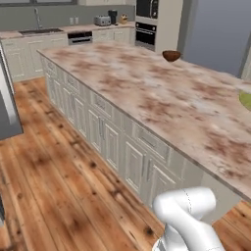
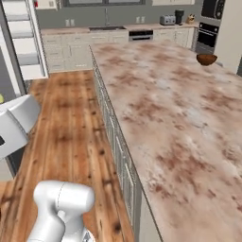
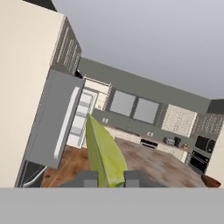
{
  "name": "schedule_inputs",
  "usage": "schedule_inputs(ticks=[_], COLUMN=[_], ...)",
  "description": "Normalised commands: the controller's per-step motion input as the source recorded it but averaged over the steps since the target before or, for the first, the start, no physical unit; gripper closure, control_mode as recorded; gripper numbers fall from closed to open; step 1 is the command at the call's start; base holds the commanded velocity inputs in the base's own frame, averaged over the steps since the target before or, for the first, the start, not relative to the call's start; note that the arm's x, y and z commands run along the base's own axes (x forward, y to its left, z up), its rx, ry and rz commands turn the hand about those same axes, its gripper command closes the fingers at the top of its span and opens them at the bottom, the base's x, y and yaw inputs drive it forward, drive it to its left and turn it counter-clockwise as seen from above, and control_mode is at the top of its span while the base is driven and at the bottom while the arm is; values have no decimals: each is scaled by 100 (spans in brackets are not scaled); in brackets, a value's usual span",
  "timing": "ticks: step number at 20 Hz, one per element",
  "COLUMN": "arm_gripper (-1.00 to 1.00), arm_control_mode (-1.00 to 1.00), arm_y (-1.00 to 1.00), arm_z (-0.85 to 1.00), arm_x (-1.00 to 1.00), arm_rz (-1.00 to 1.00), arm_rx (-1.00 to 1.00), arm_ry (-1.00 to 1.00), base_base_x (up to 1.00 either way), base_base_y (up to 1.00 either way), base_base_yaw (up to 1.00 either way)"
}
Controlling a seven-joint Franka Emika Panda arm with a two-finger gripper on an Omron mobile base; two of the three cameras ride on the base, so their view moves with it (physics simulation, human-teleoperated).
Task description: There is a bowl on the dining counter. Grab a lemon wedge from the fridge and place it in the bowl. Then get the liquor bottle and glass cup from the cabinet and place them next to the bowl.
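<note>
Here's the long dining table (image 1: 162, 98), beige stone streaked with reddish-brown, running away from us over cream panelled cabinets (image 1: 105, 132), with a warm plank floor (image 1: 44, 181) alongside. Out at the table's far end, close to the far right corner, sits the dark-brown wooden bowl (image 1: 171, 56); in the right base view it's up there too (image 2: 206, 59), alone near the far edge, and from here I can't see into it. Against the back wall there's a grey backsplash, a sink run, a toaster (image 1: 102, 20) and a dark coffee machine (image 1: 113, 16) on the wall counter, and a black built-in oven (image 1: 145, 33) set in a tall cream column. On the left of the right base view the fridge (image 2: 21, 38) stands open, white shelves showing. Now the hand view: the gripper (image 3: 109, 179) has its jaws clamped on the lemon wedge (image 3: 103, 153), a yellow-green sliver standing up between the two dark tips, held up in the air with the open fridge door (image 3: 57, 122) behind it at left and the table stretching off to the right.
</note>
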Motion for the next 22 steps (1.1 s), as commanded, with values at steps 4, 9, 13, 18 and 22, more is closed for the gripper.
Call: schedule_inputs(ticks=[4, 9, 13, 18, 22], arm_gripper=[100, 100, 100, 100, 100], arm_control_mode=[100, 100, 100, 100, 100], arm_y=[0, 0, 0, 0, 0], arm_z=[0, 0, 0, 0, 0], arm_x=[0, 0, 0, 0, 0], arm_rz=[0, 0, 0, 0, 0], arm_rx=[0, 0, 0, 0, 0], arm_ry=[0, 0, 0, 0, 0], base_base_x=[-100, -100, -100, -91, -18], base_base_y=[-33, -42, -43, -70, -100], base_base_yaw=[-5, -5, -6, -8, -1])
